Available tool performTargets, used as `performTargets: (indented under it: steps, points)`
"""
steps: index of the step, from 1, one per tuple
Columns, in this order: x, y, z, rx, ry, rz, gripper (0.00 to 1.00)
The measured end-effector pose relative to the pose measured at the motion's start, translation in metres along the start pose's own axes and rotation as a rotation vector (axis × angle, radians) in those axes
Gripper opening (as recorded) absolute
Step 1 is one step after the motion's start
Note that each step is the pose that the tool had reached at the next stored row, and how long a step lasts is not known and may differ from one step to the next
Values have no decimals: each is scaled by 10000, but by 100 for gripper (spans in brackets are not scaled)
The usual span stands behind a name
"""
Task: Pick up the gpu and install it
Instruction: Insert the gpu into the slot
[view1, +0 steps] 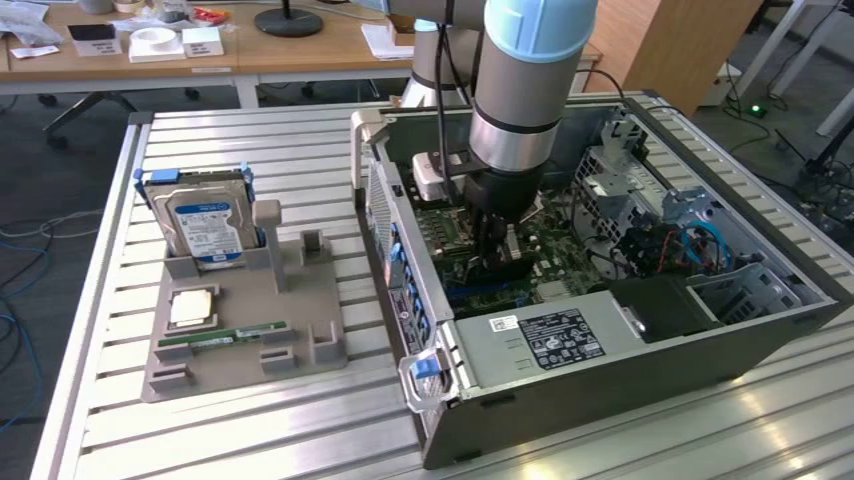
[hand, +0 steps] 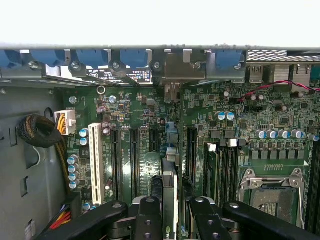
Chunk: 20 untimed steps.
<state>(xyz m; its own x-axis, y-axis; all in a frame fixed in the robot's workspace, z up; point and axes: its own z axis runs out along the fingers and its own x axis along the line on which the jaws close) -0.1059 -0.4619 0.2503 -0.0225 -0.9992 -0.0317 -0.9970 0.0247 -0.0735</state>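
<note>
The gpu (hand: 170, 185) stands on edge between my two black fingers (hand: 149, 216), and my gripper (hand: 170, 206) is shut on it. It runs in line with the long black slots of the green motherboard (hand: 260, 110), towards the rear brackets of the case. Whether its edge sits in a slot is hidden. In the exterior view my gripper (view1: 498, 250) reaches straight down into the open computer case (view1: 641, 350), low over the motherboard (view1: 447, 225), with the dark gpu (view1: 503, 268) at its tip.
A grey holder (view1: 240, 330) at the exterior view's left carries a hard drive (view1: 207, 225), a processor chip (view1: 191, 308) and a RAM stick (view1: 220, 338). Inside the case are the power supply (view1: 561, 335), a white slot (hand: 95, 160), the processor socket (hand: 272, 192) and a cable bundle (hand: 40, 132).
</note>
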Motion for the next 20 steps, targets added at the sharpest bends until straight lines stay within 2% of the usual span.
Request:
performTargets:
  steps: [20]
  points:
    - [2, 4, 45, 1, 1, 0, 26]
